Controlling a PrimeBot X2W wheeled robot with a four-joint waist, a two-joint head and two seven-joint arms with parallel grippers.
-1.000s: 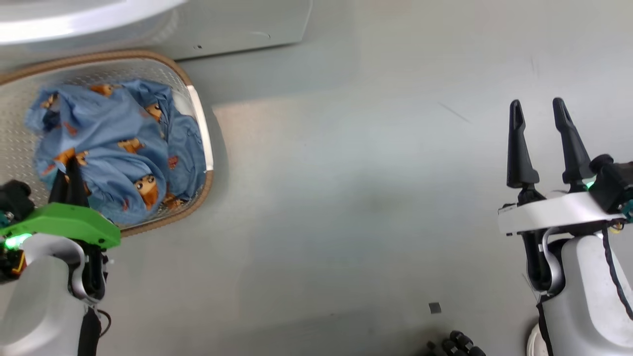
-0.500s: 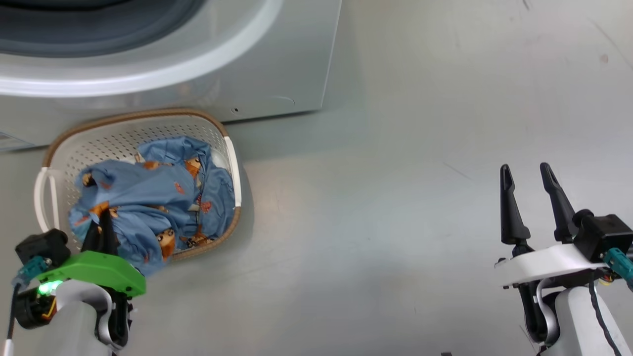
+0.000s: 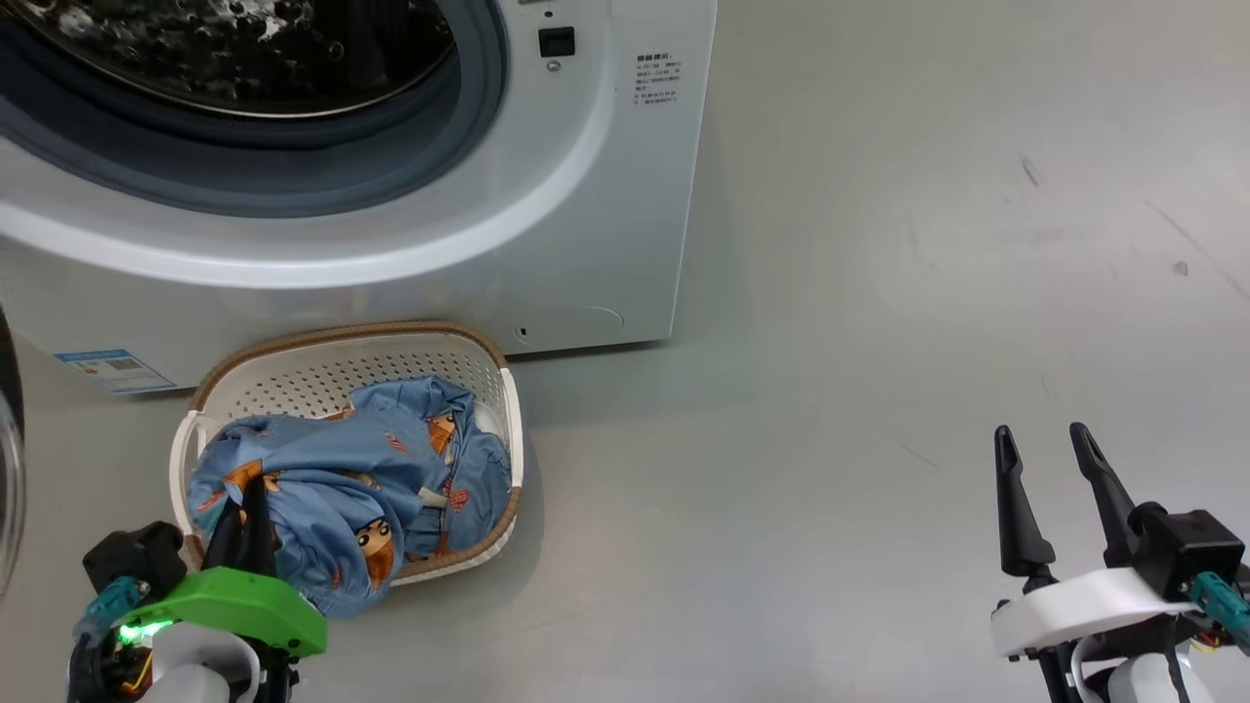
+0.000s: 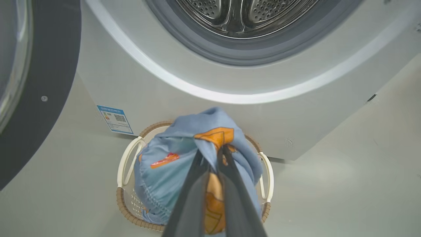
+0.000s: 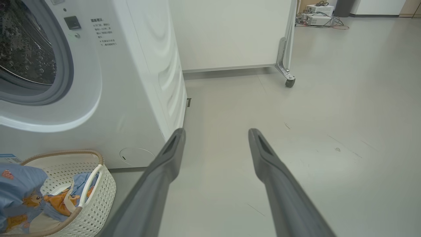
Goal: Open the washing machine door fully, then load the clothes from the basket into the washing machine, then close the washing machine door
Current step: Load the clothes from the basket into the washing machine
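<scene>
- L gripper [image 3: 244, 503]: fingers pinched shut on blue bear-print clothes [image 3: 342, 478], bunch raised over basket [image 3: 332, 363].
- Said basket on floor [image 3: 830, 439], just before washing machine [image 3: 605, 195], 6 o'clock of drum [image 3: 244, 59].
- Left wrist view: washing machine door [image 4: 49, 82] swung open, 9 o'clock.
- R gripper [image 3: 1040, 434]: fingers spread wide, empty, 4 o'clock.

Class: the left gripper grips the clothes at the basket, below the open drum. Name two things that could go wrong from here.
1. The left gripper pinches just one fold of the clothes; the rest could slip free while lifted.
2. Hanging cloth might snag the basket rim and drag it along.
</scene>
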